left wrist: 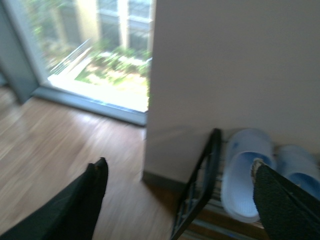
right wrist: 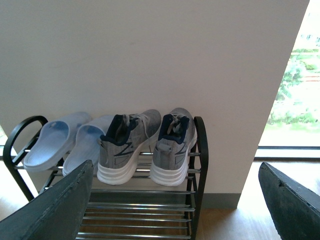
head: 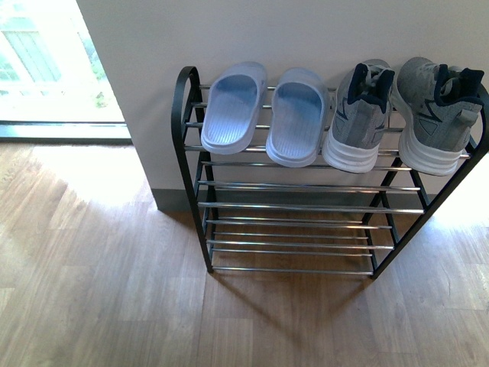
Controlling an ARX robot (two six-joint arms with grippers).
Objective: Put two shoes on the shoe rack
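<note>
The left gripper (left wrist: 177, 172) hangs spread wide and empty, its dark fingers (left wrist: 282, 205) framing open wooden floor (left wrist: 65, 145) and the near end of the shoe rack (left wrist: 200, 185); the picture is blurred. The right gripper (right wrist: 177, 200) is likewise released, holding nothing, its two black textured fingers (right wrist: 55, 205) well apart and set back from the rack, with clear air between them and the shoes.

All four shoes sit on the top tier. In the front view the two pale blue slides (head: 263, 113) lie side by side at the left end, heels toward the camera and overhanging the front bar slightly. Just beside them stand the two grey sneakers (head: 397, 113), toes to the wall (head: 306, 30), white soles jutting past the front bar; the rightmost one reaches the rack's right frame. The slides are smooth moulded rubber with ribbed footbeds; the sneakers are knit, with dark navy lining at the collars.

The rack (head: 290, 206) has black arched side frames and shiny chrome bars. Its two lower tiers carry nothing. It stands against a pale wall, with bare plank floor (head: 99, 290) stretching in front and to the left, toward a bright window (head: 42, 61).
</note>
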